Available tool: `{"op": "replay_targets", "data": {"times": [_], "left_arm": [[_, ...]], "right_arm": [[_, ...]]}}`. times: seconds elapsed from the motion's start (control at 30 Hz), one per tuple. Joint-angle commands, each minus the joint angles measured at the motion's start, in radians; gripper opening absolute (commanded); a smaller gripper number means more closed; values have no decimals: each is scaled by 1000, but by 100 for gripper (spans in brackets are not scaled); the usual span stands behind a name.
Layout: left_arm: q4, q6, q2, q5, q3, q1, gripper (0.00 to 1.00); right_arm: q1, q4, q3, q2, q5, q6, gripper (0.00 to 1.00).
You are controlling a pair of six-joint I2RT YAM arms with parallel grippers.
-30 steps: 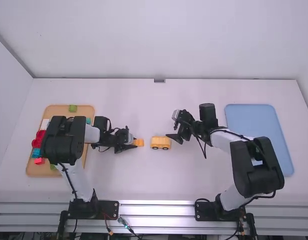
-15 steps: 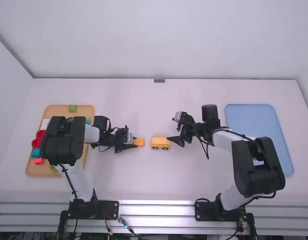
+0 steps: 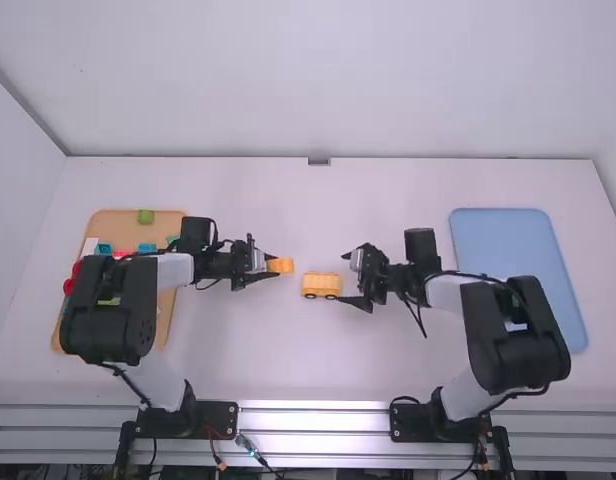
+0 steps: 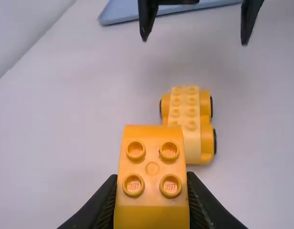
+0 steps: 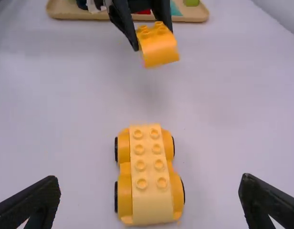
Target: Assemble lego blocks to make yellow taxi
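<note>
The left gripper [image 3: 270, 265] has its fingers clamped on a curved orange-yellow block [image 4: 152, 167] with four studs. The black-wheeled yellow car base [image 5: 151, 179], double-rowed with studs, sits on the desk [image 3: 308, 350] near the right gripper [image 3: 344, 277], its fingers spread.

On the white surface [image 3: 288, 365], a wooden tray [image 3: 113, 226] holds a green block [image 3: 146, 216] near its far edge, plus a blue block [image 3: 147, 247]; well to its right, a blue tray [image 3: 503, 240]

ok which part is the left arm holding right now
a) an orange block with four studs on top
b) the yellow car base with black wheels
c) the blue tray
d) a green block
A: the left jaws grip the sides of an orange block with four studs on top.
</note>
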State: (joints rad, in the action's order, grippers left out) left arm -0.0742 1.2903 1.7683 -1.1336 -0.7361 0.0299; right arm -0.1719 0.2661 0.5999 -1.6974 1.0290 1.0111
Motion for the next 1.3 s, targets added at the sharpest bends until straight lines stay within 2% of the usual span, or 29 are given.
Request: {"op": "replay_targets", "data": {"times": [0.0,0.03,0.17,0.3,0.5,0.77,0.9,1.17,1.23,1.27], "left_arm": [[2,-70,-16,-29,-5,-44,25],[-6,-67,-16,-28,-5,-69,24],[-37,-70,-16,-26,-5,-110,22],[-43,-76,-16,-33,-5,-116,21],[-87,-132,11,-37,-5,-143,21],[-237,-270,68,46,-5,-234,18],[-281,-327,90,81,-5,-253,18],[-270,-359,154,60,-37,-262,17],[-273,-358,162,47,-40,-267,16],[-275,-359,164,46,-40,-266,15]], "right_arm": [[-29,96,-55,-2,-51,-77,99],[-45,222,-91,-40,-45,-101,99],[-63,480,-116,-172,-32,-203,99],[-80,558,-70,-287,-26,-230,99],[-97,529,60,-427,23,-229,98],[-84,417,127,-455,36,-206,100],[-98,368,126,-455,35,-138,92],[-130,346,127,-455,-43,-139,89],[-127,345,126,-455,-41,-139,84],[-128,345,125,-455,-43,-138,76]]}}
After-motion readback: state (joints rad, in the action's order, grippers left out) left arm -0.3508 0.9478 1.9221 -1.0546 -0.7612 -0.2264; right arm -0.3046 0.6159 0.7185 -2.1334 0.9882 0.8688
